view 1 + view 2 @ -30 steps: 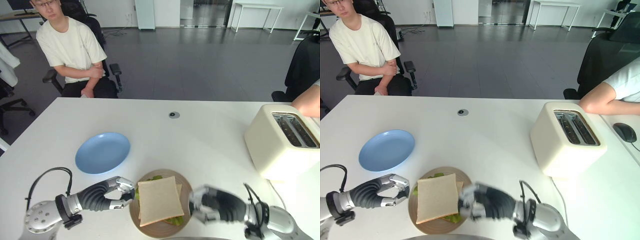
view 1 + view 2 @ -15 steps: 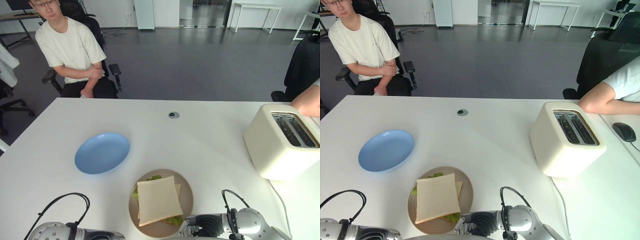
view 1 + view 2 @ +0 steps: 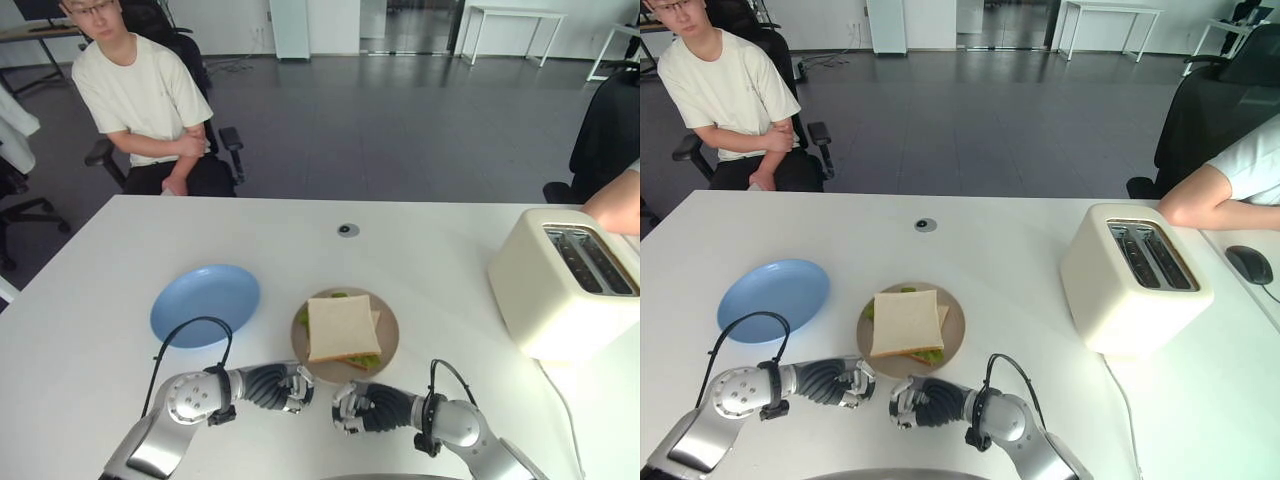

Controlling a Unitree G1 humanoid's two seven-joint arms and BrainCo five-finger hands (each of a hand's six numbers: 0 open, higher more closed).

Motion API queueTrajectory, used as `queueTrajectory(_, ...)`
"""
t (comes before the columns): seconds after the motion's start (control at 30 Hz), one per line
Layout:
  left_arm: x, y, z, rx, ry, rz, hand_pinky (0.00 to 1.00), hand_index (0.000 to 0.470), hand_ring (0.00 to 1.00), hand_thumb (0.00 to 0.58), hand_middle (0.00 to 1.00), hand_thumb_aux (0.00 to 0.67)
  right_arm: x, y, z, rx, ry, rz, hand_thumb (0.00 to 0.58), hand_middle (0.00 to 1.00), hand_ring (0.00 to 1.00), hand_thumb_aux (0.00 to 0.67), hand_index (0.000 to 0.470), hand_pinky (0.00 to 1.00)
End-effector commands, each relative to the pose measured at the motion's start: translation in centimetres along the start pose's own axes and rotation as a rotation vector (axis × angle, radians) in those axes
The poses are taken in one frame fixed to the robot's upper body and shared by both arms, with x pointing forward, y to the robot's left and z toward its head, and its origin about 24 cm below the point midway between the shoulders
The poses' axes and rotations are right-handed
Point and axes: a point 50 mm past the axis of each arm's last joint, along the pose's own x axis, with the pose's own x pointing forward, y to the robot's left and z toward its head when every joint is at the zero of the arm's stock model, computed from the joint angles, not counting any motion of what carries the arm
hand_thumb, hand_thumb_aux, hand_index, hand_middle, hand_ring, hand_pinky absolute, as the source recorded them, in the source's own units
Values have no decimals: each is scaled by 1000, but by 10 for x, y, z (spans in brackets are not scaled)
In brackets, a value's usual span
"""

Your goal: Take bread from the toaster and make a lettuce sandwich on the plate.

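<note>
At left centre of the frame lies the blue plate [image 3: 205,304], bare, well apart from the food.

Lower and just right of it is the left hand [image 3: 278,386], low in the frame, fingers curled in and holding nothing. Its fingertips point right, just beside the lower left rim of the brown plate [image 3: 390,335]; whether they touch the rim I cannot tell.

The sandwich [image 3: 343,326] sits on that brown plate at frame centre. A bread slice is on top, lettuce [image 3: 366,360] peeps out at its lower right edge, and a second slice shows beneath. It is near square, its edges running roughly up-down and across the frame, a little twisted.

Just below the plate's near rim is the right hand [image 3: 362,407], also curled shut and empty, knuckles toward the left hand.

So the sandwich lies straight up-frame from the gap between the two hands — neither is over it, and the left looks the closer to the rim. Judging by the stack, the build looks finished, so any coming move is likely a nudge of the plate or a pull-back.

At the right edge stands the toaster [image 3: 560,290], its slots dark.
</note>
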Motion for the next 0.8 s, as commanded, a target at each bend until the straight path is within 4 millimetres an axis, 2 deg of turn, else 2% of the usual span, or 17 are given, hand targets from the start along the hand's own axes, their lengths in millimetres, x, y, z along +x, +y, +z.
queueTrajectory(0.03,23,4,-9,-20,41,20,1000,470,1000,580,1000,670,2,-38,-34,76,191,-332,580,1000,1000,670,470,1000)
queueTrajectory(0.23,61,25,4,-22,-27,124,1000,470,1000,580,1000,670,12,-75,-41,113,181,-613,580,1000,1000,670,470,1000)
queueTrajectory(0.4,93,52,14,-16,-53,254,1000,470,1000,580,1000,670,33,-91,-32,149,126,-705,580,1000,1000,670,470,1000)
queueTrajectory(0.5,103,66,20,-3,-70,330,1000,470,1000,580,1000,670,42,-96,-28,166,89,-748,580,1000,1000,670,470,1000)
queueTrajectory(0.57,98,68,31,-19,-142,377,1000,470,1000,580,1000,670,38,-99,-15,173,-3,-807,580,1000,1000,670,470,1000)
queueTrajectory(0.6,92,67,38,-40,-195,409,1000,470,1000,580,1000,670,30,-100,-4,160,-79,-847,542,1000,1000,499,350,1000)
queueTrajectory(0.63,81,67,45,-83,-258,458,1000,470,1000,580,1000,670,17,-100,9,152,-166,-895,144,1000,1000,89,63,1000)
queueTrajectory(0.67,66,66,51,-136,-323,519,1000,446,1000,578,1000,636,0,-100,21,136,-248,-944,0,831,831,0,0,831)
queueTrajectory(0.7,49,65,57,-195,-383,590,835,155,835,319,835,221,-18,-99,31,128,-318,-988,0,463,463,0,0,463)
queueTrajectory(0.73,30,63,63,-262,-453,652,757,42,757,100,757,60,-36,-96,39,116,-378,-1020,0,278,278,0,0,278)
queueTrajectory(0.77,11,57,66,-327,-513,704,345,0,345,0,345,0,-55,-92,43,119,-428,-1045,0,0,0,0,0,0)
queueTrajectory(0.8,-4,51,66,-368,-542,739,0,0,0,0,0,0,-71,-88,46,131,-459,-1056,0,0,0,0,0,0)
